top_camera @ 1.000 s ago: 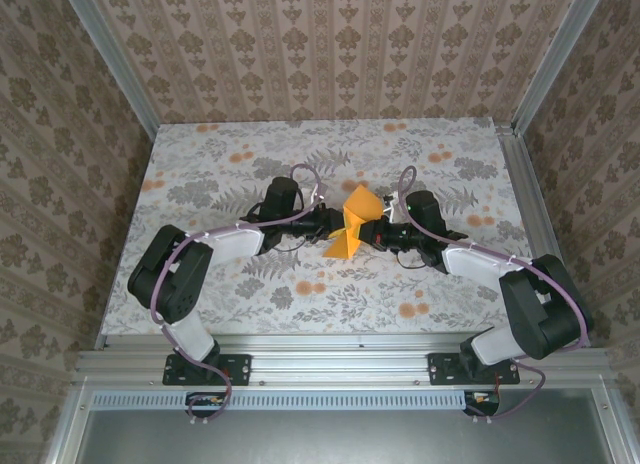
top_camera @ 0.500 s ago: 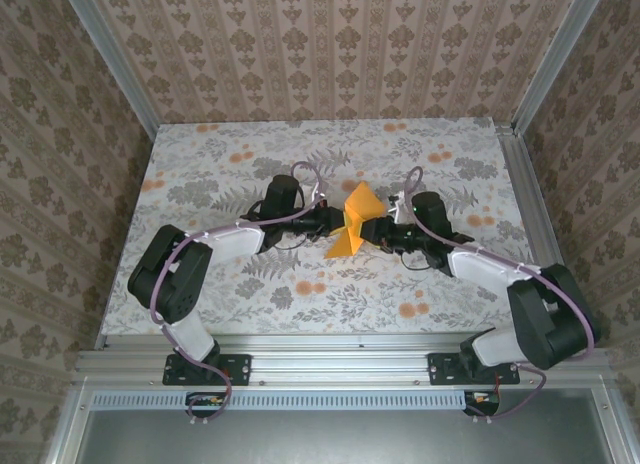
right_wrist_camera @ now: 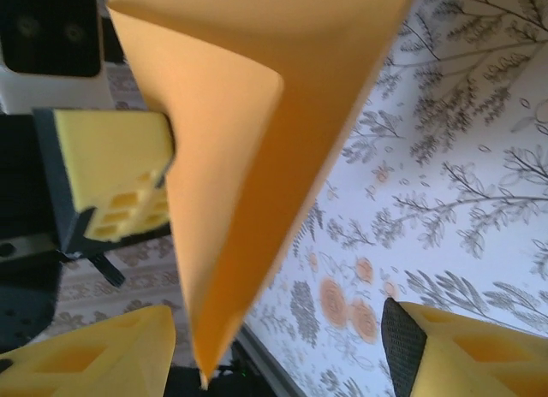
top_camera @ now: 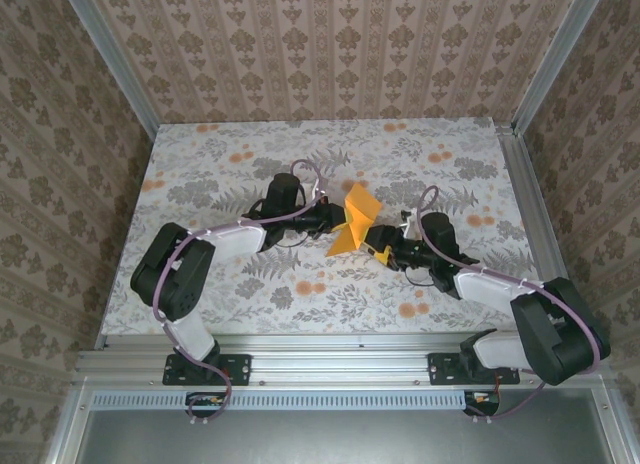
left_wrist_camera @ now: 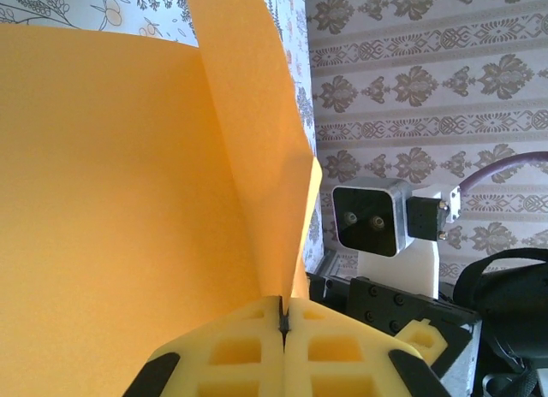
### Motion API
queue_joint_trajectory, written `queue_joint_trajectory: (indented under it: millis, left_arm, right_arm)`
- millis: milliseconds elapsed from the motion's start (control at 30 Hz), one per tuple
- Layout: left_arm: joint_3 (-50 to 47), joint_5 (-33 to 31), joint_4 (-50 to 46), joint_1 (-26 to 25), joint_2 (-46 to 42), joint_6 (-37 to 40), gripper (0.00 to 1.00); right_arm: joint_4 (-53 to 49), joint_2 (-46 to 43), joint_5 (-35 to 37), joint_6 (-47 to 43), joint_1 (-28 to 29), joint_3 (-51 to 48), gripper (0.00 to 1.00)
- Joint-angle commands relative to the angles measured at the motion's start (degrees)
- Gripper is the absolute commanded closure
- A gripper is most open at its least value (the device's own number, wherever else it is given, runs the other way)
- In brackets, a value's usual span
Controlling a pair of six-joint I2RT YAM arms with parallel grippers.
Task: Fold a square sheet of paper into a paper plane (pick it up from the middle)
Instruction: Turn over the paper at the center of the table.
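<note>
Since a second ago my right arm has drawn back toward its base and dropped lower, elbow folded close to the floral cloth [top_camera: 210,159]. My right gripper [top_camera: 384,251] now sits just short of the square sheet of paper [top_camera: 356,220] rather than up against it. My left arm has barely shifted; it reaches low and long across the cloth, with the forearm nearly level.

My left gripper [left_wrist_camera: 283,313] is closed tight, its yellow foam pads pressed face to face with the orange paper pinched in the seam between them. From that pinch the sheet stands up off the cloth. One broad flap spreads away to the left of my fingers, and a narrower flap rises straight ahead, meeting the first along a crease. It blocks most of what lies beyond my left fingers. Past its right edge I see the camera block [left_wrist_camera: 368,219] on my right wrist, facing me, and the papered wall [left_wrist_camera: 428,89] behind it.

My right fingers are spread wide, gripping nothing. The sheet's lower point hangs ahead of them, nearer my left-hand finger than the other. Beyond the paper, up and to the left, sits the foam pad of my other gripper. Floral cloth lies open to the right.
</note>
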Motion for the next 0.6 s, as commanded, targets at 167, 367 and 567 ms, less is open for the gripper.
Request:
queue_joint_trajectory:
  millis: [167, 367, 567]
  left_arm:
    - [0.61, -0.48, 4.26, -0.62, 1.19, -2.73, 0.97]
    - [-0.35, -0.57, 6.18, -0.62, 1.28, -3.79, 0.97]
    - [-1.73, -0.50, 5.85, -0.53, 1.19, -3.27, 0.97]
  right_arm:
    - [14.13, 3.07, 2.99, 10.15, 2.13, -1.13, 0.32]
    - [20.81, 7.89, 2.25, 14.31, 2.54, -1.62, 0.42]
    - [20.89, 7.29, 1.66, 14.87, 2.44, -0.87, 0.61]
